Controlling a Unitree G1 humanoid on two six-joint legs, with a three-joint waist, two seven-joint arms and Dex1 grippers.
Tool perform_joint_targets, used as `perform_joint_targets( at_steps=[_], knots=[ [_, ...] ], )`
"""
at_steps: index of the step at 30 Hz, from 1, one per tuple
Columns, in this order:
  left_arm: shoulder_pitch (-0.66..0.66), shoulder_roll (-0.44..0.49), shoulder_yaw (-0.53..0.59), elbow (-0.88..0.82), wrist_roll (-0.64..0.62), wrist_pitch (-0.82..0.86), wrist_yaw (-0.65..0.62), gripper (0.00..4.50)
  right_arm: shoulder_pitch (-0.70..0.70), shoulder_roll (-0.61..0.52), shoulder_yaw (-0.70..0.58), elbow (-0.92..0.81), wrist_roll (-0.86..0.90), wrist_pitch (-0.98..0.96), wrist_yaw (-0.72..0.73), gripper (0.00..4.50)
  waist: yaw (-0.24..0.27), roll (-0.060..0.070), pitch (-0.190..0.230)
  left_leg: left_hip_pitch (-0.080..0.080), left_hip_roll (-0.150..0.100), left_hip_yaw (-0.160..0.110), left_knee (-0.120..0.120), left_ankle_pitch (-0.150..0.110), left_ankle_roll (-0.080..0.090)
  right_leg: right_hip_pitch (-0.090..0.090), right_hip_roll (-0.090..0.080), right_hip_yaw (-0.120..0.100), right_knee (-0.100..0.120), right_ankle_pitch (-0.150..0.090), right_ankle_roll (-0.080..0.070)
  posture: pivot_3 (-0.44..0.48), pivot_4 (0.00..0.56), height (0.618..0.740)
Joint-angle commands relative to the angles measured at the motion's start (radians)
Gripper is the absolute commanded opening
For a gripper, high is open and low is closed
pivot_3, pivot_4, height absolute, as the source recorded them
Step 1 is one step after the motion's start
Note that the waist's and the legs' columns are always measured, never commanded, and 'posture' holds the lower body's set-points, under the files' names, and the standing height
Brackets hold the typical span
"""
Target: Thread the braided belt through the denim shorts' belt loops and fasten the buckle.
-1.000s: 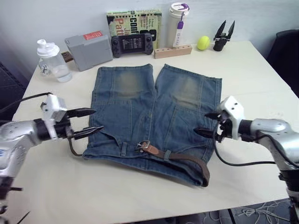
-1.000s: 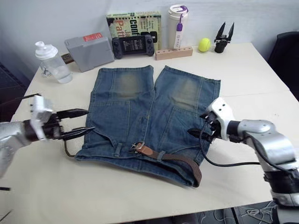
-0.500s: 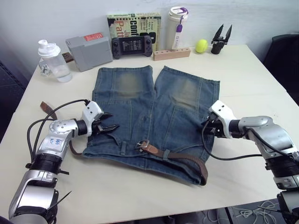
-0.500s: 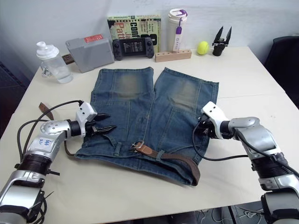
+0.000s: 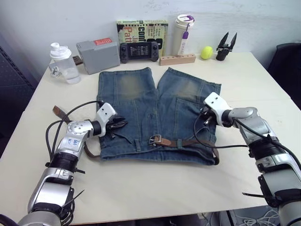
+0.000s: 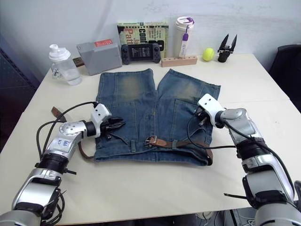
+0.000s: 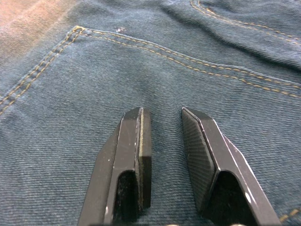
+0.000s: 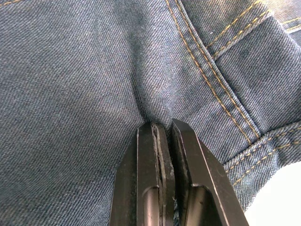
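Note:
The denim shorts point(image 5: 141, 94) lie flat on the table, waistband toward me. The braided belt point(image 5: 188, 142) runs along the waistband from the silver buckle point(image 5: 156, 140) to the right hip. Its brown tip point(image 5: 58, 111) lies on the table left of the shorts. A belt loop point(image 5: 137, 143) sits left of the buckle. My left gripper point(image 5: 117, 125) rests on the left hip, fingers a little apart over flat denim point(image 7: 164, 115). My right gripper point(image 5: 204, 119) is at the right hip, shut on a pinched fold of denim point(image 8: 164, 126).
Along the far edge stand a water bottle point(image 5: 63, 63), a grey box point(image 5: 98, 55), a game console point(image 5: 139, 51), a book point(image 5: 141, 28), a tumbler point(image 5: 184, 28), a wooden block point(image 5: 177, 59), a ball point(image 5: 206, 52) and a spare black gripper point(image 5: 224, 44).
Both arms came in from beside the shorts onto the denim. The left fingers narrowed and the right fingers closed on a fold. The camera view also shifted.

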Motion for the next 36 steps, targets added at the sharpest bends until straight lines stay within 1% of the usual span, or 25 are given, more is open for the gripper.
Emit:
perform_joint_targets(
  at_steps=[1,5,6,7,8,9,10,11,13,14,15,16,18,19,20,23,25,27,29,34,36],
  knots=[
    [0.026,-0.021,0.01,0.038,0.025,0.037,0.012,1.3,-0.004,-0.014,-0.02,0.093,-0.066,-0.016,-0.055,0.0,0.0,0.001,0.0,0.0,0.0,0.0,0.0,0.0,0.0,0.0,0.0,0.0,0.0,0.0,0.0,0.0,0.15,0.726],
    [0.05,-0.025,0.017,-0.012,0.026,0.052,-0.009,1.3,-0.013,-0.004,-0.043,0.1,-0.055,-0.015,-0.057,0.0,0.0,0.001,0.0,-0.001,0.0,-0.001,0.0,0.0,0.0,0.0,0.0,-0.001,-0.001,0.0,0.0,0.0,0.15,0.726],
    [0.064,-0.025,0.036,-0.044,0.014,0.065,0.004,1.3,-0.012,0.0,-0.074,0.077,-0.03,-0.005,-0.066,0.0,0.0,0.002,0.001,-0.001,0.0,-0.001,0.0,0.0,0.0,0.0,0.0,-0.001,-0.001,0.0,0.0,0.0,0.15,0.726],
    [0.077,-0.025,0.058,-0.077,-0.002,0.074,0.018,1.81,-0.008,-0.002,-0.095,0.049,-0.009,-0.002,-0.06,0.79,-0.001,0.002,0.001,-0.001,0.0,-0.001,0.0,0.0,0.0,0.0,0.0,-0.001,-0.001,0.0,0.0,0.0,0.15,0.726],
    [0.088,-0.025,0.074,-0.105,-0.013,0.081,0.028,1.95,-0.002,-0.003,-0.11,0.025,0.004,0.001,-0.054,1.02,-0.003,0.004,0.002,-0.001,0.0,-0.001,-0.001,0.0,0.0,0.0,0.0,-0.001,-0.001,0.0,0.0,0.0,0.15,0.726],
    [0.097,-0.026,0.085,-0.127,-0.017,0.089,0.034,2.47,0.003,-0.003,-0.121,0.009,0.009,0.004,-0.049,1.61,-0.004,0.005,0.003,-0.002,0.001,-0.002,-0.001,0.0,0.0,-0.001,0.0,-0.001,-0.002,0.0,0.0,0.0,0.15,0.726],
    [0.12,-0.018,0.11,-0.198,-0.038,0.124,0.039,2.95,0.008,-0.001,-0.161,-0.042,0.045,0.037,-0.037,2.09,-0.006,0.007,0.004,-0.004,0.001,-0.002,-0.001,0.0,0.0,-0.004,0.0,-0.001,-0.002,0.0,0.001,0.0,0.15,0.726],
    [0.144,-0.01,0.139,-0.278,-0.062,0.166,0.048,3.24,0.016,-0.001,-0.202,-0.1,0.083,0.073,-0.027,2.44,-0.011,0.009,0.006,-0.006,0.001,-0.002,-0.001,0.0,0.0,-0.006,0.0,-0.001,-0.002,0.0,0.001,0.0,0.15,0.726],
    [0.189,0.004,0.192,-0.43,-0.11,0.246,0.065,4.19,0.04,-0.006,-0.267,-0.219,0.148,0.142,-0.003,3.44,-0.016,0.013,0.01,-0.012,0.001,-0.003,-0.001,0.0,0.0,-0.011,0.001,-0.001,-0.002,0.0,0.001,0.0,0.15,0.726],
    [0.206,0.008,0.211,-0.488,-0.129,0.277,0.072,4.5,0.054,-0.01,-0.286,-0.268,0.169,0.168,0.008,3.9,-0.016,0.013,0.013,-0.016,0.0,-0.003,0.0,0.0,0.0,-0.015,0.002,-0.001,-0.001,0.001,0.001,0.0,0.15,0.726],
    [0.218,0.011,0.224,-0.529,-0.141,0.303,0.077,4.5,0.066,-0.012,-0.299,-0.303,0.183,0.188,0.013,4.37,-0.016,0.014,0.014,-0.018,-0.001,-0.003,0.0,0.0,0.0,-0.017,0.003,-0.001,-0.001,0.001,0.001,0.0,0.15,0.726],
    [0.227,0.012,0.231,-0.557,-0.148,0.323,0.083,4.5,0.074,-0.014,-0.307,-0.327,0.191,0.204,0.015,4.45,-0.016,0.013,0.015,-0.019,-0.001,-0.003,-0.001,0.0,0.0,-0.02,0.003,-0.001,0.0,0.001,0.001,0.0,0.15,0.726],
    [0.256,0.022,0.359,-0.724,-0.25,0.484,0.161,4.5,0.146,-0.022,-0.368,-0.536,0.313,0.261,0.083,4.45,-0.016,0.012,0.016,-0.022,-0.001,-0.001,-0.001,0.001,-0.001,-0.023,0.004,0.0,0.001,0.001,0.001,0.0,0.15,0.726],
    [0.266,0.026,0.403,-0.777,-0.28,0.538,0.19,4.5,0.173,-0.023,-0.389,-0.609,0.352,0.278,0.102,4.45,-0.015,0.012,0.017,-0.023,0.0,-0.002,-0.001,0.001,-0.001,-0.024,0.004,0.0,0.001,0.0,0.001,0.0,0.15,0.726],
    [0.278,0.037,0.459,-0.828,-0.299,0.607,0.234,4.5,0.214,-0.02,-0.418,-0.708,0.432,0.322,0.135,4.45,-0.014,0.011,0.017,-0.023,0.0,-0.003,-0.001,0.001,-0.001,-0.024,0.004,0.0,0.001,0.0,0.001,0.0,0.15,0.726],
    [0.31,0.086,0.546,-0.881,-0.263,0.717,0.336,4.5,0.31,-0.016,-0.444,-0.899,0.561,0.356,0.194,4.45,-0.015,0.011,0.018,-0.022,0.0,-0.005,-0.002,0.001,-0.001,-0.024,0.004,0.001,0.001,0.0,0.001,0.0,0.15,0.726],
    [0.316,0.102,0.589,-0.871,-0.223,0.773,0.423,4.5,0.349,-0.009,-0.432,-0.985,0.602,0.38,0.184,4.45,-0.013,0.011,0.018,-0.019,-0.001,-0.004,-0.003,0.001,-0.001,-0.023,0.004,0.002,0.001,0.0,0.001,0.0,0.15,0.726],
    [0.315,0.101,0.625,-0.84,-0.183,0.806,0.513,4.5,0.371,0.0,-0.417,-1.031,0.618,0.387,0.164,4.45,-0.009,0.009,0.019,-0.018,-0.001,-0.003,-0.002,0.001,-0.001,-0.022,0.004,0.003,0.001,0.0,0.001,0.0,0.15,0.726],
    [0.313,0.092,0.649,-0.783,-0.154,0.818,0.573,4.5,0.382,0.008,-0.404,-1.047,0.619,0.383,0.15,4.45,-0.003,0.007,0.02,-0.018,-0.001,-0.004,-0.002,0.001,-0.001,-0.021,0.003,0.003,0.001,0.0,0.001,0.0,0.15,0.726],
    [0.297,0.054,0.63,-0.688,-0.123,0.828,0.646,4.5,0.413,0.0,-0.373,-1.065,0.617,0.378,0.138,4.45,0.011,0.004,0.022,-0.018,-0.002,-0.002,-0.002,0.001,-0.001,-0.022,0.004,0.003,0.0,0.0,0.001,0.0,0.15,0.726],
    [0.293,0.038,0.619,-0.645,-0.111,0.808,0.661,4.5,0.426,-0.003,-0.365,-1.071,0.617,0.375,0.131,4.45,0.012,0.003,0.022,-0.019,-0.002,0.0,-0.002,0.001,-0.002,-0.022,0.005,0.002,0.0,0.0,0.001,0.0,0.15,0.726]
  ],
)
